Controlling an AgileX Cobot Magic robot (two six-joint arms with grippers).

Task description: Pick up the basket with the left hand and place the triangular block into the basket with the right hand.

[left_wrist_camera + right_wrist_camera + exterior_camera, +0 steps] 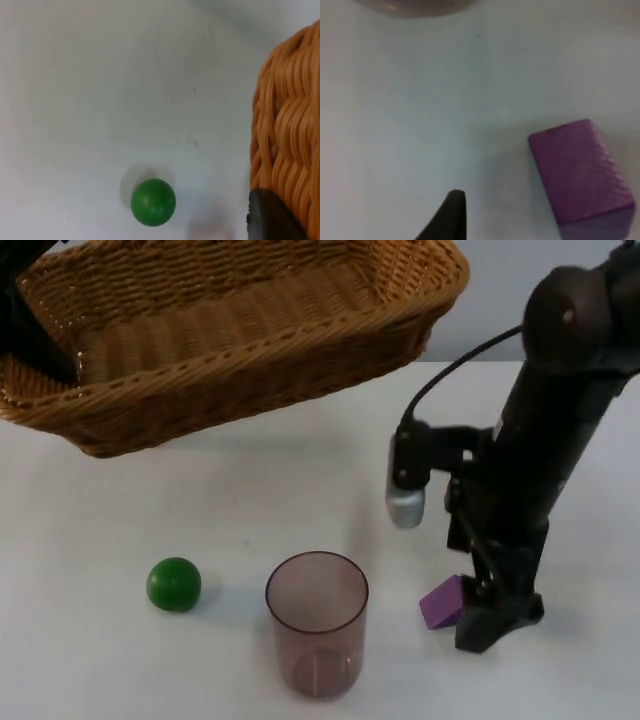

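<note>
Left pincer [62, 362]: clamped on the woven wicker basket [250, 330], held above the white desk [80, 660].
Right pincer [480, 625]: low at the desk, just beside the purple block [441, 601]; fingers' spread cannot be told.
Others: green ball [174, 584], translucent purple cup [316, 622].

Basket [230, 340]: tan-orange woven wicker, ribbed weave. Ball [174, 584]: plain glossy green. Cup [316, 625]: translucent smoky mauve. Block [441, 601]: solid purple. Worktop [100, 520]: white. Right end effector [490, 625]: black.
</note>
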